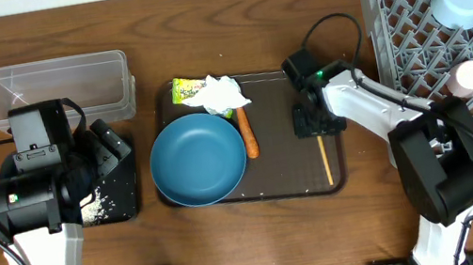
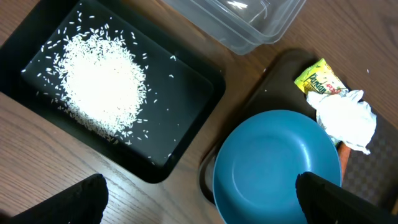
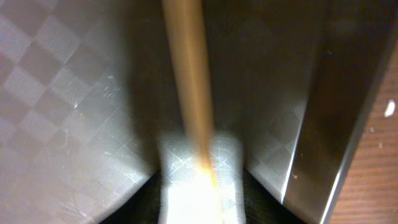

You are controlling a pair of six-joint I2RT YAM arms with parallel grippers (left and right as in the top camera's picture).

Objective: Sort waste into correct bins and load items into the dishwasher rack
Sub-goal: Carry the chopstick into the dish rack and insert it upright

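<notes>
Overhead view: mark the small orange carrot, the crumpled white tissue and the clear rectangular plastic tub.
small orange carrot [image 1: 247, 135], overhead view, middle of its length
crumpled white tissue [image 1: 225, 94], overhead view, centre of the wad
clear rectangular plastic tub [image 1: 67, 83], overhead view, bare floor

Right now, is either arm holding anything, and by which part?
Left fingers are open, empty. Right fingers straddle the chopstick at its far end; a firm grip cannot be told.

Support: brown wooden table [image 1: 228, 20] | left lay clear rectangular plastic tub [image 1: 58, 85], shallow black rectangular tray [image 2: 189, 87] | centre sat dark brown serving tray [image 1: 288, 158] | right stood large grey plastic lattice crate [image 1: 400, 21]
</notes>
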